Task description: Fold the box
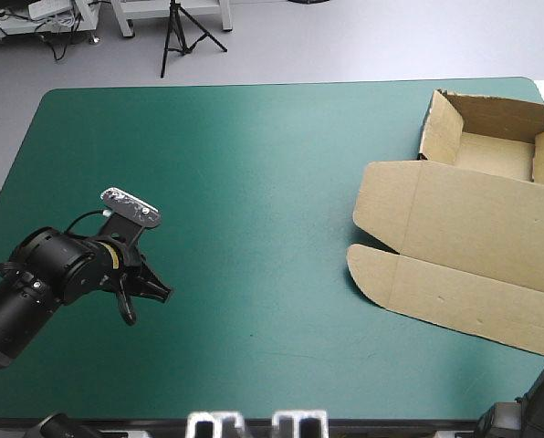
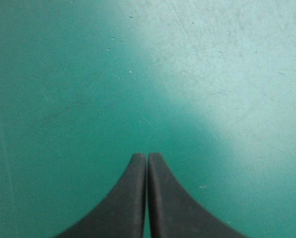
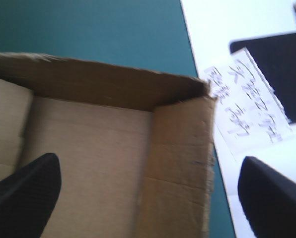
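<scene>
The brown box (image 1: 464,228) lies at the table's right side as an open tray with raised walls (image 1: 486,119) toward the far right corner. Its lid is flat on the teal-green cover and reaches toward the near edge. My left gripper (image 1: 149,301) hovers low over bare cover at the near left, far from the box. In its wrist view the left gripper (image 2: 147,156) is shut with nothing between the fingers. My right gripper (image 3: 149,159) is open over a corner of the tray (image 3: 103,134), one finger above the tray's floor, the other outside its end wall (image 3: 180,148).
Beyond the table's edge by the tray's corner, a white sheet with handwriting (image 3: 247,99) and a black mat (image 3: 274,64) lie on a pale surface. Part of the right arm (image 1: 528,411) shows at the near right corner. Bare cover (image 1: 254,182) spans the middle.
</scene>
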